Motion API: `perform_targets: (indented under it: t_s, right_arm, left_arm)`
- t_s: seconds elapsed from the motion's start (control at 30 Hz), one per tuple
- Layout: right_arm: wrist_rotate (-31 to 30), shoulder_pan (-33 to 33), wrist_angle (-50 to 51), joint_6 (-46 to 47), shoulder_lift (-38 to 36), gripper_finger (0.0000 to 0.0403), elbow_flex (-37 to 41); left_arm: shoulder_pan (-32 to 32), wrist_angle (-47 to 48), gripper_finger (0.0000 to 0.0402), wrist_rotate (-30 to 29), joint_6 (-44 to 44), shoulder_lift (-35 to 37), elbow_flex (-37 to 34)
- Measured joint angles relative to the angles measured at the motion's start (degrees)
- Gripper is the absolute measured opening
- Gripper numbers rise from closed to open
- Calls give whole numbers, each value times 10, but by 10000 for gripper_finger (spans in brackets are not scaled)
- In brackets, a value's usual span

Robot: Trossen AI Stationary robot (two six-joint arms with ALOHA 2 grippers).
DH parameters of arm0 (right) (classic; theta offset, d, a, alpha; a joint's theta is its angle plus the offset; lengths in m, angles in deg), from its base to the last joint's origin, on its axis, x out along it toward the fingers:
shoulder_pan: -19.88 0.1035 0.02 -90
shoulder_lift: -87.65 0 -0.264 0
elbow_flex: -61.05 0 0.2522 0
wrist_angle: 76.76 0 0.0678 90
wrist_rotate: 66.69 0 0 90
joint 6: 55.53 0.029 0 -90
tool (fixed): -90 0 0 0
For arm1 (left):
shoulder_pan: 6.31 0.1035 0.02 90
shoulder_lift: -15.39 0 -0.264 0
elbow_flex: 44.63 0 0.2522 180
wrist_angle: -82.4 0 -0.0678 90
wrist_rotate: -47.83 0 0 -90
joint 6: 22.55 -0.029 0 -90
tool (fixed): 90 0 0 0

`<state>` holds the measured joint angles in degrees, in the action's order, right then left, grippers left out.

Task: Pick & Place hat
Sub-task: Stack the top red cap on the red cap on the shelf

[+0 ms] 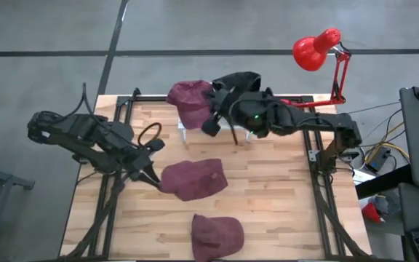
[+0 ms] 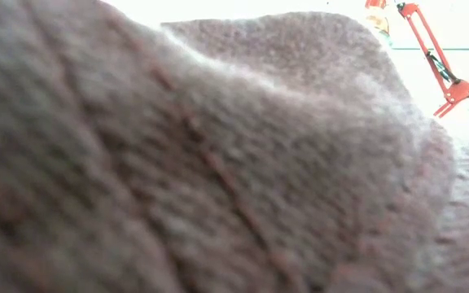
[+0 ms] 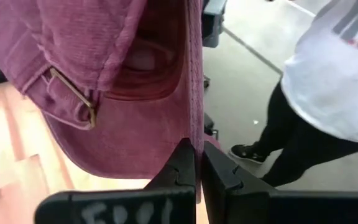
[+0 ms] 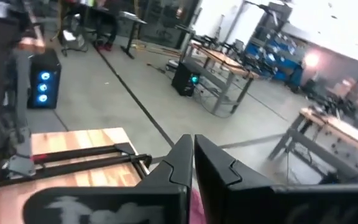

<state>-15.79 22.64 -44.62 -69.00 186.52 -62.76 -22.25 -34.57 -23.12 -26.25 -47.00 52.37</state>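
Three maroon hats: one (image 1: pixel 189 102) at the far edge, one (image 1: pixel 195 179) held up above mid-table, one (image 1: pixel 217 234) at the near edge. Bare wood toward the right edge and near-left corner. Low view blocked, probably by the near hat (image 2: pixel 218 163).

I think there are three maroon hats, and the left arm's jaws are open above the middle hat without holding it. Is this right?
Not quite. The left gripper does not hang open: the left wrist view shows its jaws shut on the edge of the middle hat. The rest holds: the high view shows three maroon hats, the back hat and the front hat being the others.
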Motion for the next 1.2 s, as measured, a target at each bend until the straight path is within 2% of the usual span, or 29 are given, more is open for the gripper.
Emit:
perform_targets:
  t_s: [0.4,0.57,0.9,0.97,1.1,1.2]
  right_arm:
    - [2,109,106,-122,121,8,-176]
    - [38,134,137,-143,144,8,-243]
    - [29,142,143,-162,121,8,-244]
    - [12,143,137,-167,121,8,-245]
    - [-77,135,123,-182,119,8,-245]
    - [-113,120,120,-182,119,8,-246]
  left_arm:
    - [44,-34,2,-30,-7,24,1]
    - [64,-40,2,-31,-9,30,1]
    - [65,-44,3,-26,-2,35,1]
    - [65,-45,3,-26,-3,35,1]
    - [65,-61,3,-25,-3,35,1]
    - [65,-88,3,-17,0,34,1]
